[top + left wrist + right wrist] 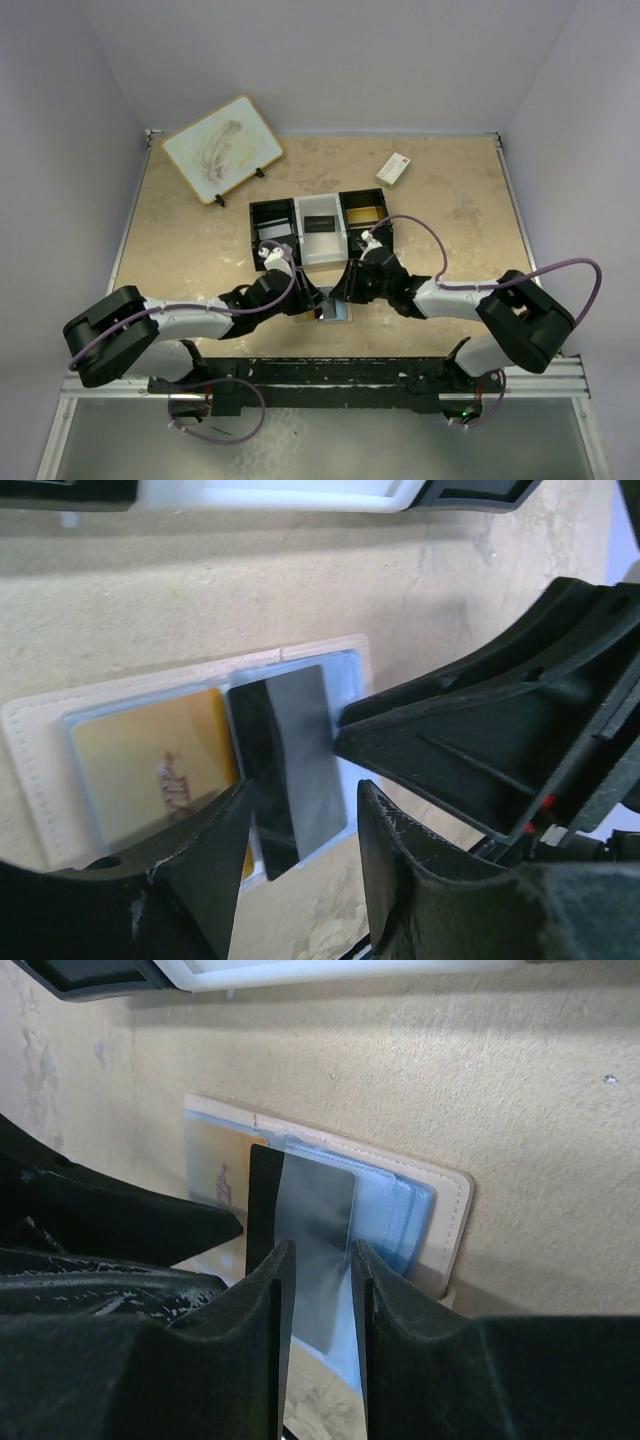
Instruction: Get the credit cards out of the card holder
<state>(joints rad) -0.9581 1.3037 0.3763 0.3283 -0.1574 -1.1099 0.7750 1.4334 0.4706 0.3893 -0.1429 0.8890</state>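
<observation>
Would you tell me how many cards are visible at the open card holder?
2: a gold card sleeved in the card holder, and a dark card sticking out of it between the tips of the right pincer. More may be hidden inside.

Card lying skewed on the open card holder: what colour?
Grey card with a black band along one edge; right wrist view shows it best.

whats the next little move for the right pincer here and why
Probably close the right pincer fully on the dark card before any pull. That card already sticks partly out of the open card holder and sits between the pincer's fingers, but a firm pinch isn't evident yet. The yellow card lies in its sleeve, so it comes later.
</observation>
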